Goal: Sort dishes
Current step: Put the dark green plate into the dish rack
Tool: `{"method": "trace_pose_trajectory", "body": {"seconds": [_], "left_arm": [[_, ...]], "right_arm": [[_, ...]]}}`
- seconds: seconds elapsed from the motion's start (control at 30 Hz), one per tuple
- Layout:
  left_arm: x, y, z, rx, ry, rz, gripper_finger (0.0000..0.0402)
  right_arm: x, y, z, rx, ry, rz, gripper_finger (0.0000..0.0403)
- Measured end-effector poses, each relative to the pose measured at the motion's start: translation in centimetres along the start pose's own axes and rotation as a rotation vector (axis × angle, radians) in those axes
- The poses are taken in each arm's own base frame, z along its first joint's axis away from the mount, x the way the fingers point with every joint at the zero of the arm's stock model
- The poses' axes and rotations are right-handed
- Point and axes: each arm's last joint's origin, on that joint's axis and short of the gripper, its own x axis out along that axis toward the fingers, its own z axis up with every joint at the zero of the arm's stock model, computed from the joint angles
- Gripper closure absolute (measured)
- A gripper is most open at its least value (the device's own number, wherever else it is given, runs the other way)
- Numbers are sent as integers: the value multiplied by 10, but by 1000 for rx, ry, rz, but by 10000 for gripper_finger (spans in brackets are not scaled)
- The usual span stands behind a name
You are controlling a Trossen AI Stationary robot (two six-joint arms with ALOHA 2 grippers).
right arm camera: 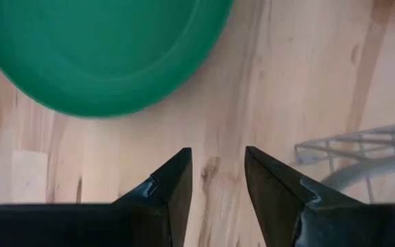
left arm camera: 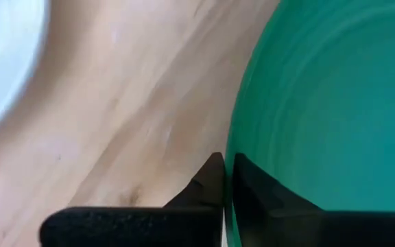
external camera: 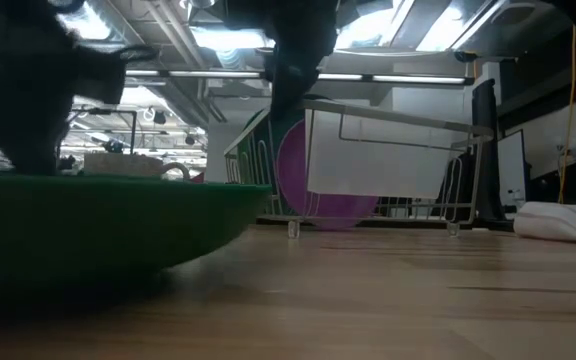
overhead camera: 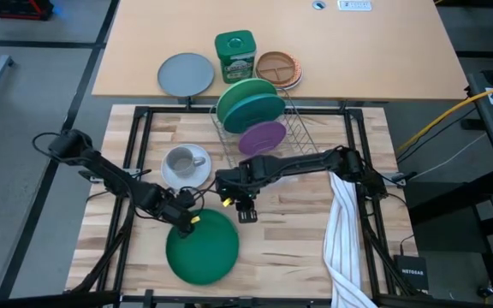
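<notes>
On the wooden surface [overhead camera: 298, 248], front centre, the dark green plate [overhead camera: 201, 246] lies flat, its rim clenched by the left claw [overhead camera: 188, 220] at the edge nearest the mug [overhead camera: 181, 160] and saucer [overhead camera: 168, 174]. Beside it, the right claw [overhead camera: 246, 210] hangs released above bare wood, grasping nothing; light green plate [overhead camera: 234, 92], teal plate [overhead camera: 259, 107] and purple plate [overhead camera: 264, 137] stand upright in the rack [overhead camera: 298, 128] behind

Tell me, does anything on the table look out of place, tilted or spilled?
Nothing is spilled or broken. One oddity: the white striped cloth hangs over the wooden table's near edge. The dark green round plate lies flat, its rim pinched by the left gripper.
</notes>
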Motion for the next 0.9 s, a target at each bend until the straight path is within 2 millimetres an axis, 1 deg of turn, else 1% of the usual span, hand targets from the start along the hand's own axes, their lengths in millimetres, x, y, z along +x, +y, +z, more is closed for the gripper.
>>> {"method": "trace_pose_trajectory", "body": {"seconds": [0.1,0.2,0.4,0.53,0.7,0.9], "left_arm": [[-10,-1,5,6,-58,-16,397],[-22,-1,9,3,-121,-28,397],[-51,10,14,-8,-227,23,398],[-72,16,19,-25,-327,41,399],[-97,23,24,-26,-447,35,400],[-121,32,28,22,-556,51,400]], "right_arm": [[-6,-2,-1,8,18,-5,265],[-17,-4,1,15,13,-15,265],[-52,-10,9,20,-65,-68,265],[-77,-18,14,35,-135,-178,265],[-102,-32,9,77,-204,-275,265],[-129,-46,2,166,-274,-278,265]]}}
